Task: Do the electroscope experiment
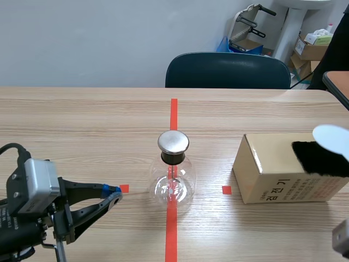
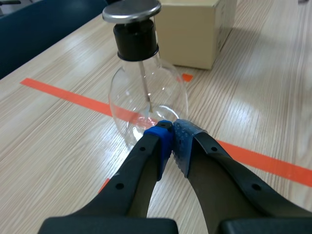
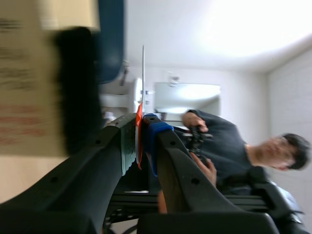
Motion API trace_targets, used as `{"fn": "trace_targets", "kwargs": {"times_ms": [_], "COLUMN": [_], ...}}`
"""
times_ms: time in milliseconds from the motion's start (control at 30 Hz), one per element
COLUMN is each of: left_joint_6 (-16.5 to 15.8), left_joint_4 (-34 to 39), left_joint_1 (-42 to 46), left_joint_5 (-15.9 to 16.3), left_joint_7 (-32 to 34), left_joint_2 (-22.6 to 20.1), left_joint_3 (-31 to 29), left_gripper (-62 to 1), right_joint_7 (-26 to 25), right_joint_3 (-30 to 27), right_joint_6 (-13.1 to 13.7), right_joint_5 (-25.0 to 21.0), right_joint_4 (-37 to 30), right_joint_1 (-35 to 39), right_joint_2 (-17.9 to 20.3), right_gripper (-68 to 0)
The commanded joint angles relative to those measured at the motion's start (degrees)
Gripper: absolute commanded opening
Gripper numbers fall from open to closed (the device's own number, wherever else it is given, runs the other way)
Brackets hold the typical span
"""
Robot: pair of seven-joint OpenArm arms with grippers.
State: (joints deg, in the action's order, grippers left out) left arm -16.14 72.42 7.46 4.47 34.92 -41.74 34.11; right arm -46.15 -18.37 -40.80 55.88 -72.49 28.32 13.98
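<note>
The electroscope (image 1: pixel 173 174), a clear glass flask with a black neck and a round metal cap, stands on the red tape line mid-table. My left gripper (image 1: pixel 115 192) moves in the air to its left, shut on nothing. In the left wrist view its blue pads (image 2: pixel 171 134) meet just short of the flask (image 2: pixel 146 97). My right gripper (image 3: pixel 142 127) is shut on a thin white disc (image 3: pixel 143 78), seen edge-on with an orange part at the pads. In the scene view that disc (image 1: pixel 332 139) hangs above a black furry cloth (image 1: pixel 319 158) lying on the cardboard box (image 1: pixel 272 174).
The cardboard box (image 2: pixel 195 29) stands beside the flask, to its right in the scene view. A dark blue chair (image 1: pixel 228 71) sits at the table's far edge. A person (image 3: pixel 229 146) shows behind the right gripper. Boxes and equipment stand at the back right.
</note>
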Motion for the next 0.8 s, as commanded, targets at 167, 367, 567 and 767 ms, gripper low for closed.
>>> {"fn": "trace_targets", "kwargs": {"times_ms": [167,367,567,767], "left_joint_6": [0.11,0.13,0.15,0.17], "left_joint_4": [0.66,0.66,0.61,0.61], "left_joint_1": [-2.62,-3.89,-5.2,-5.77], "left_joint_5": [0.37,0.39,0.37,0.37], "left_joint_7": [-5.97,-10.45,-15.78,-19.52], "left_joint_2": [2.86,4.61,6.51,8.04], "left_joint_3": [-0.04,0.02,0.07,0.07], "left_gripper": [-59.4,-59.4,-59.4,-59.4], "right_joint_7": [6.03,14.08,21.97,27.82], "right_joint_3": [0.85,8.31,18.88,27.5], "right_joint_6": [9.97,11.93,9.09,5.79], "right_joint_5": [-2.05,-3.82,-1.79,3.43], "right_joint_4": [-15.78,-23.52,-25.88,-25.92], "right_joint_1": [-0.39,-0.72,-2.16,-2.78], "right_joint_2": [1.03,3.15,4.9,5.11], "right_gripper": [-65.8,-65.8,-65.8,-65.8]}}
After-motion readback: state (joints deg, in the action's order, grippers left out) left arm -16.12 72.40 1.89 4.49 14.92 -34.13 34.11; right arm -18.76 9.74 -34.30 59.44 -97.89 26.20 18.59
